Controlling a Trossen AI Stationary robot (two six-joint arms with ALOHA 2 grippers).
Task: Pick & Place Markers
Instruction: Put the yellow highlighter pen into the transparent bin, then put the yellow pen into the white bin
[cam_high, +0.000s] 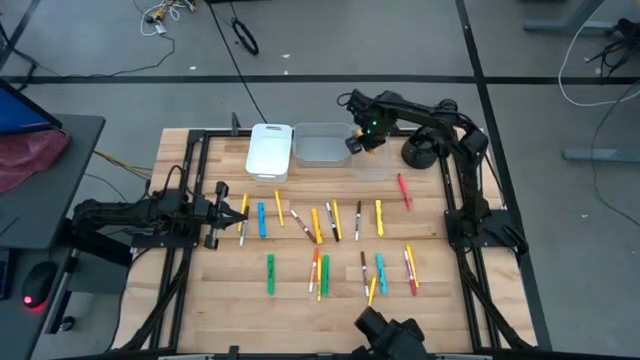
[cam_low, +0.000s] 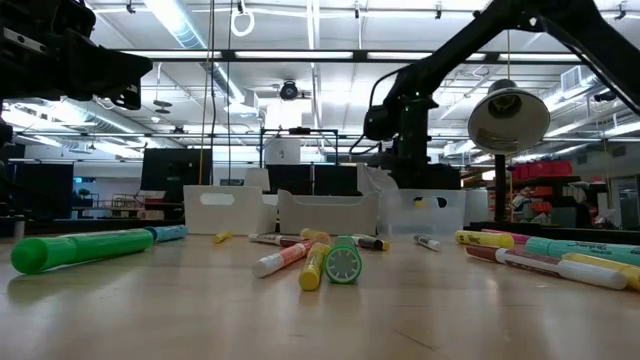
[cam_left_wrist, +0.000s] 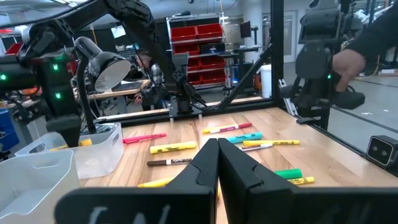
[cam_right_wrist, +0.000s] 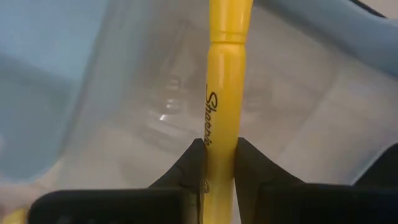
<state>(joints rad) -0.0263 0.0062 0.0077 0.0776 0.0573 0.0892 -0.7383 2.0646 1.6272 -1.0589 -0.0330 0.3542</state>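
Note:
Many markers lie flat on the wooden table in two loose rows; the low view shows them as well, among them a green marker. My right gripper hangs over the clear bin at the far edge, shut on a yellow highlighter. In the low view this gripper points down above the bins. My left gripper waits raised at the table's left, shut on nothing, its fingers facing the marker rows. A yellow marker lies just beside them. My right gripper pinches the yellow highlighter's barrel between its two fingers, coming from above and pointing down. The highlighter runs on past the fingertips, crosswise to the fingers, lifted clear, about level over the clear bin.
Three bins stand side by side along the far edge: a white bin, a translucent bin and the clear bin, which is empty. A black desk lamp stands to their right. Dark frame rails border the work area.

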